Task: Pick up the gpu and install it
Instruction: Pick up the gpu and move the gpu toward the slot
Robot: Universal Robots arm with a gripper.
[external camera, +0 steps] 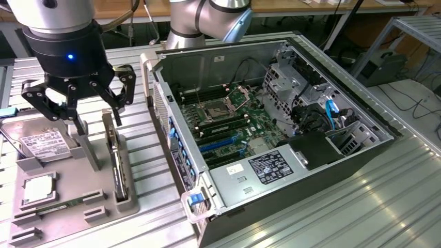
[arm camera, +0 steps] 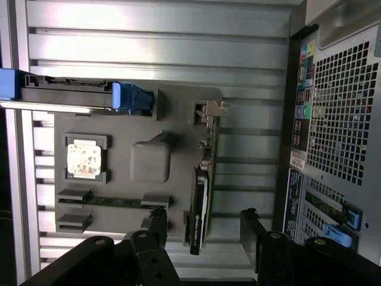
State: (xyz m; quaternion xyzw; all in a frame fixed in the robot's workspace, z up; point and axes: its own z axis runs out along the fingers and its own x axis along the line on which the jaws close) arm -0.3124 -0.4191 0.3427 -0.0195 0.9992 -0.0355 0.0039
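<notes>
The gpu (external camera: 115, 155) is a thin dark card standing on edge in a slot of the grey holder tray (external camera: 127, 204), left of the open computer case (external camera: 324, 155) in the exterior view. My gripper (external camera: 90, 111) hangs open just above the card's far end, touching nothing. In the wrist view the gpu (arm camera: 199, 199) lies in line between my two black fingers (arm camera: 158, 223), and my gripper (arm camera: 203, 231) is apart from it. The motherboard's blue slots (external camera: 220, 144) are bare.
On the same tray (arm camera: 149, 161) rest a silver hard drive (external camera: 38, 142) with a white label, a processor chip (external camera: 38, 188) and a green memory stick (external camera: 62, 206). The case's perforated rear panel (arm camera: 342, 119) stands close beside the tray. The table is ribbed metal (external camera: 386, 206).
</notes>
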